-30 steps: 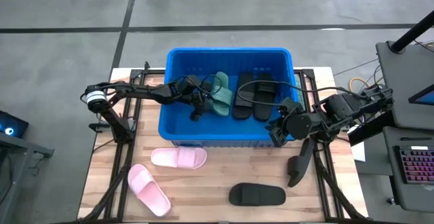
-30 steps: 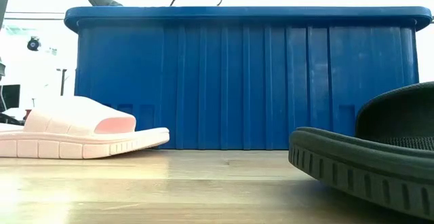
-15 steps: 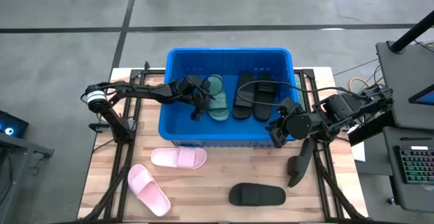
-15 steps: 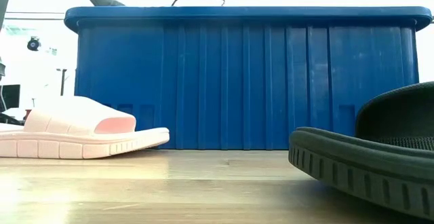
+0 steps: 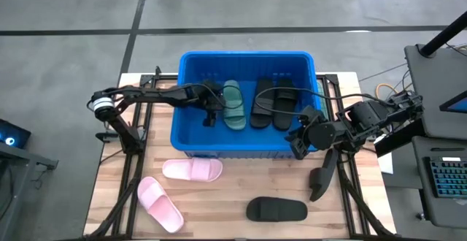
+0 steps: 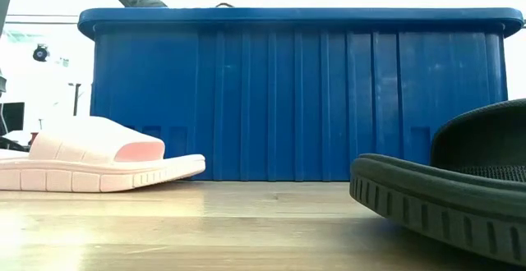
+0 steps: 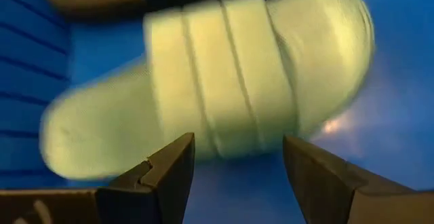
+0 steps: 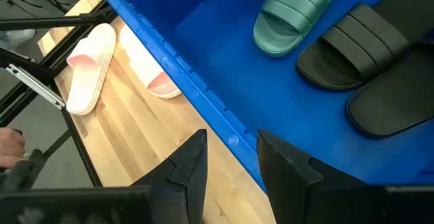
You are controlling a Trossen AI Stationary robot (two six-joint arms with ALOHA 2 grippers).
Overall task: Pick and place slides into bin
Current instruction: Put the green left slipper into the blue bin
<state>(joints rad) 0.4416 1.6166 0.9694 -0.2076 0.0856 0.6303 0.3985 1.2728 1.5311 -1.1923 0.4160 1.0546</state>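
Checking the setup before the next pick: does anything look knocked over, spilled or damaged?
One black slide lies tipped on its side on the table, by the right arm. One green slide and two black slides lie flat in the bin. Two pink slides and one black slide rest sole-down on the table, waiting. The left gripper is open inside the bin, holding nothing.

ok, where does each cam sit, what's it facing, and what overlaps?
High: overhead, straight down on the bin; both arms show, left gripper inside it, right gripper at its near right corner.
Low: table height, facing the bin wall; only a bit of arm above the rim.
Left wrist: above the green slide; own open fingers show.
Right wrist: over the bin rim; own fingers show.
Shared: green slide in both wrist views and high.
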